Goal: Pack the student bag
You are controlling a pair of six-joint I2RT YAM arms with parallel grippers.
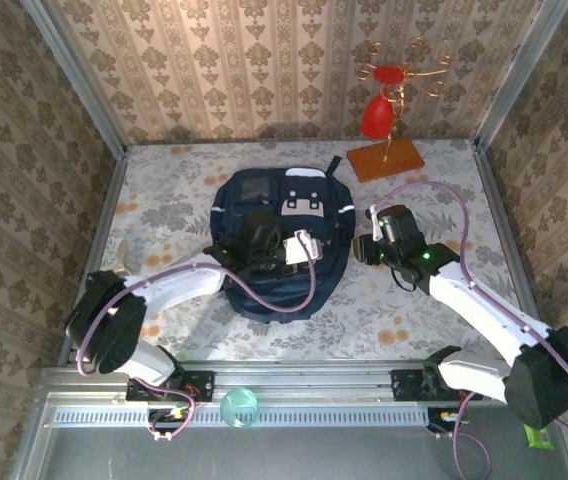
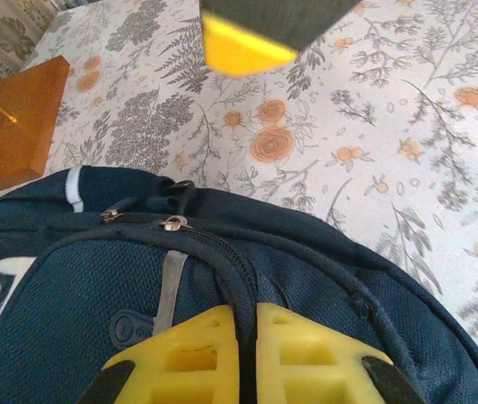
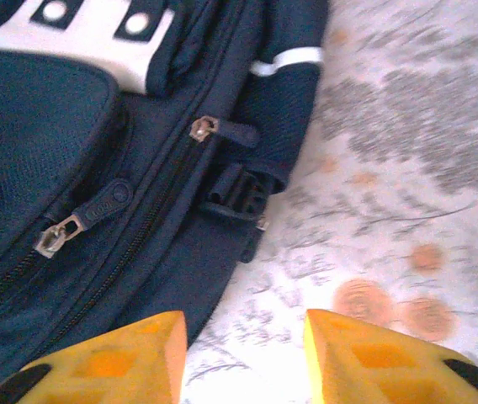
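1. Top view: the student bag (image 1: 234, 205) lies flat, front face up, in the middle of the table (image 1: 164, 200). Its long axis runs from the near edge toward the back wall, tilted a little. The end with the white patch and carry loop points at the far wall, and the rounded end points at the arm bases. The left gripper (image 1: 264, 240) sits on top of the bag. The right gripper (image 1: 372, 248) hangs just beside the bag's right flank. A wooden stand (image 1: 384, 160) is well apart at the back right.

2. Left wrist view: the left fingers are pinched tight on a raised seam of the bag beside a zip track, with a zip pull (image 2: 174, 223) just ahead.

3. Right wrist view: the right fingers stand moderately apart with nothing between them, well above the table beside the bag's edge. A side zip pull (image 3: 204, 128) and a black buckle (image 3: 237, 192) lie ahead.

4. Judgement: this looks like zip work, with the left gripper anchoring the fabric. Whether a pocket is being opened or closed, I cannot tell. The next move calls for the left gripper to open and let go of the seam.
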